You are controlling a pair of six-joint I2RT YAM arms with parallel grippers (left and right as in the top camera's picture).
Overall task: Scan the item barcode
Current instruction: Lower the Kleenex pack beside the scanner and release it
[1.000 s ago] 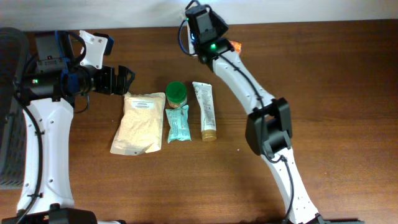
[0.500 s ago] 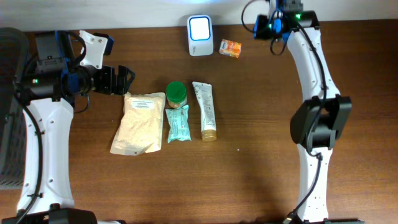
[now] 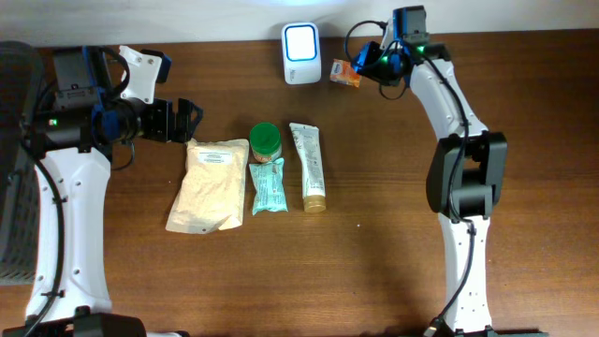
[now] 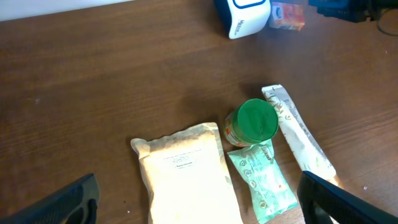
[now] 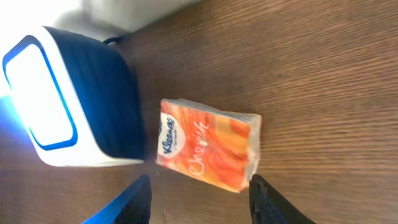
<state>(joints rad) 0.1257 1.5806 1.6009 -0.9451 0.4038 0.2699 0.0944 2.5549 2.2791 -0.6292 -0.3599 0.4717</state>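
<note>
**Entry: scan stn, upper centre of overhead view**

- Scanner: white, window lit, upright at table's far edge. A sec ago the R arm covered it; now in plain sight.
- Tissue pack: orange, lying flat on the wood just right of the scanner, close but not touching as far as I can see. Same spot as half a sec ago.
- Right gripper: half a sec ago it was swung off to the upper right; now back, just right of the pack. Wrist cam: jaws spread, nothing between them, pack ahead of the tips.
- Left gripper: upper left, jaws spread wide, empty, hasn't budged.
- Also on table, centre, untouched: beige pouch, green-lid jar, teal sachet, tube.

Note: reads to me as R arm lining up to take the pack. Pack isn't facing the lit window, so I'd count its scan as not yet done.
</note>
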